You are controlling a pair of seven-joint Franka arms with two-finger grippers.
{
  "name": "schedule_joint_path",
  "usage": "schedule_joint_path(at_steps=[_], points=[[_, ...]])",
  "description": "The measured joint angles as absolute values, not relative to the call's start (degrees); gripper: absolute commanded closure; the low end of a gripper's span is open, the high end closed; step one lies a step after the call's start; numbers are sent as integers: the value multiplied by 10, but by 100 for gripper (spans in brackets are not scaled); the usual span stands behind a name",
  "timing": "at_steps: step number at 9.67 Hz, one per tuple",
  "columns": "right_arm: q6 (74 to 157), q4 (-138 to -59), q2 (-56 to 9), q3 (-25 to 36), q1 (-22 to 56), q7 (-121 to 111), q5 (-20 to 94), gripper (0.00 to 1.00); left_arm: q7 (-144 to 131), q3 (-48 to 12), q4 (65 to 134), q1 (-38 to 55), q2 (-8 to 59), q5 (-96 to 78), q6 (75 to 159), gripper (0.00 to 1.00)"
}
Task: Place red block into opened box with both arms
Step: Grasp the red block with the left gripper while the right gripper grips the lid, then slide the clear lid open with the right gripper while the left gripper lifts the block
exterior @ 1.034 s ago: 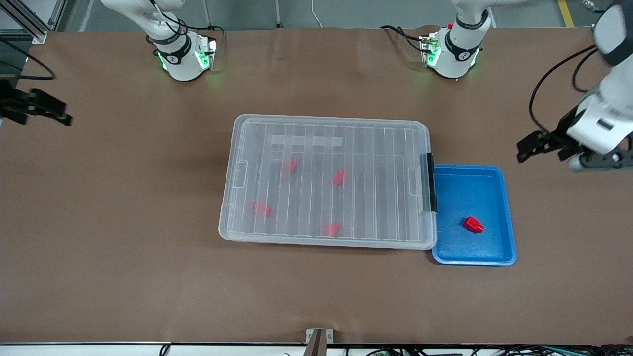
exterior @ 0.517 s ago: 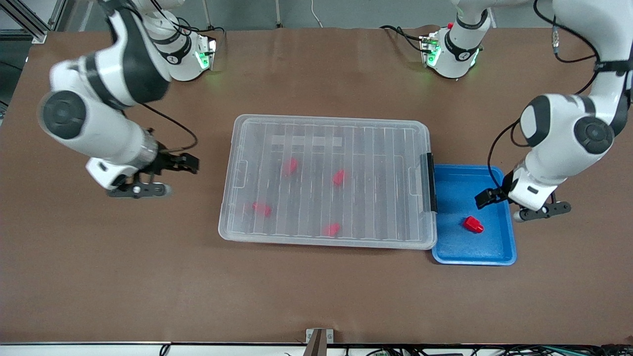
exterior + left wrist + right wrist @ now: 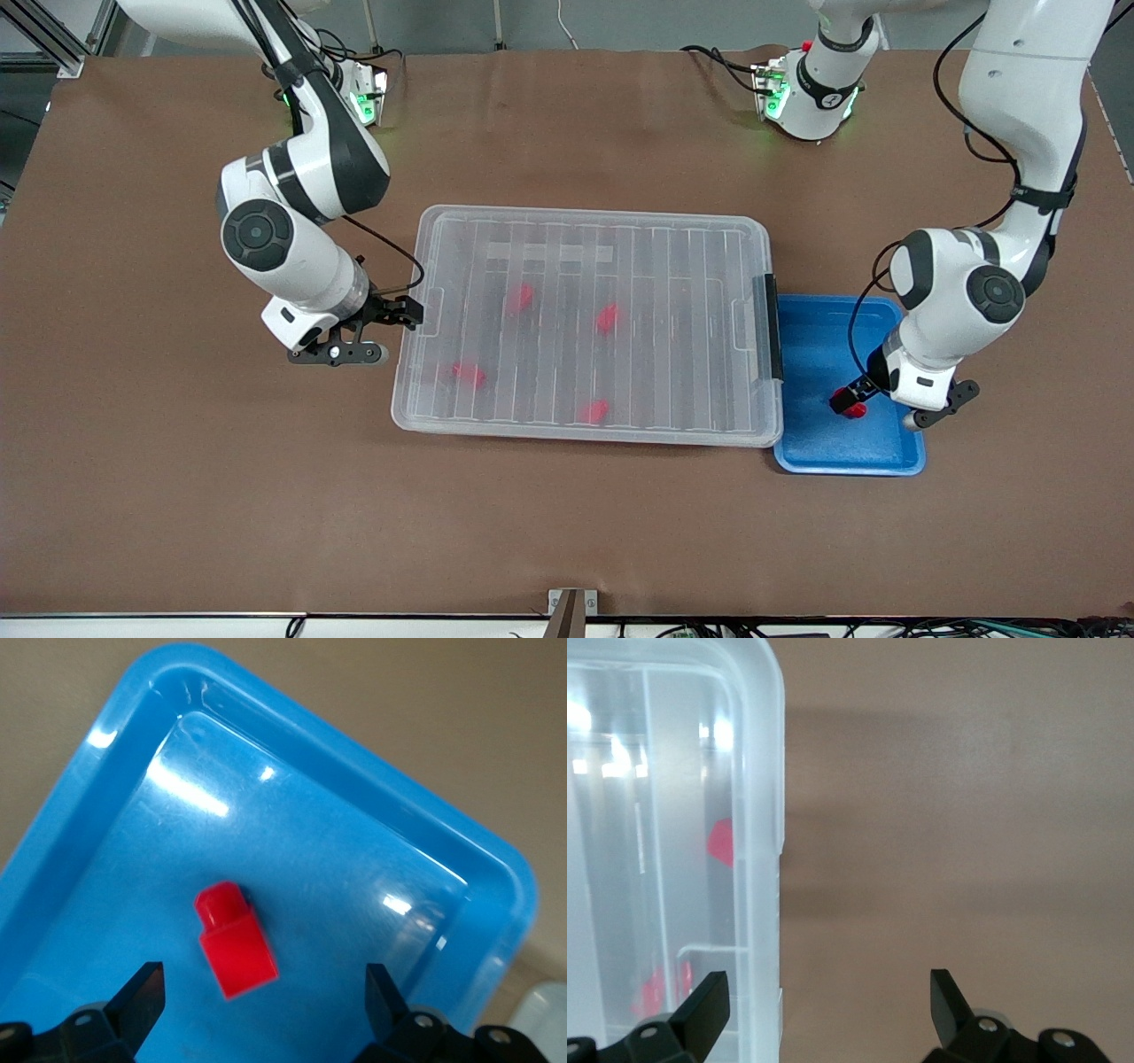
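The red block (image 3: 848, 405) (image 3: 235, 941) lies in a blue tray (image 3: 886, 462) (image 3: 354, 757) at the left arm's end of the box. My left gripper (image 3: 861, 391) (image 3: 263, 997) hangs low over the tray, open, with the block just ahead of the gap between its fingers and not touched. The box (image 3: 585, 323) (image 3: 757, 859) is a clear bin with its ribbed lid lying flat on top. My right gripper (image 3: 399, 313) (image 3: 828, 997) is open at the box's end toward the right arm, one finger over the rim and the other over the table.
Several more red blocks (image 3: 607, 317) show through the lid inside the box. A black latch (image 3: 769, 328) runs along the box end that meets the blue tray. Brown table (image 3: 567, 532) lies bare all round.
Both arms have swung in from the table's ends. The left gripper came down over the blue tray to the red block, and the right gripper came in to the box's end. Both stayed open.
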State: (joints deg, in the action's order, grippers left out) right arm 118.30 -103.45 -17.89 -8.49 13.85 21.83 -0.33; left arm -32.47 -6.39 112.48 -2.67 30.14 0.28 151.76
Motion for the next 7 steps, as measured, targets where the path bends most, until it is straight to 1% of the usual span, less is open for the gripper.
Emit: schedule_joint_path(at_steps=[2, 3, 4, 5, 6, 7], points=[[1220, -1055, -186, -85, 139, 218, -4, 0, -335, -58, 1121, -30, 325, 3, 1527, 0], [1226, -1061, -187, -85, 139, 218, -6, 0, -341, -58, 1121, -31, 326, 3, 1526, 5], [1228, -1063, -187, -85, 139, 218, -11, 0, -345, -58, 1121, -31, 326, 3, 1525, 23], [1228, -1063, -187, -85, 139, 218, -18, 0, -348, -58, 1121, -30, 328, 3, 1525, 36], [1228, -1063, -187, -84, 138, 218, -25, 0, -349, -58, 1121, -30, 330, 3, 1525, 44], [1227, -1063, -187, -83, 134, 218, -30, 0, -349, -58, 1121, -30, 333, 3, 1525, 54]])
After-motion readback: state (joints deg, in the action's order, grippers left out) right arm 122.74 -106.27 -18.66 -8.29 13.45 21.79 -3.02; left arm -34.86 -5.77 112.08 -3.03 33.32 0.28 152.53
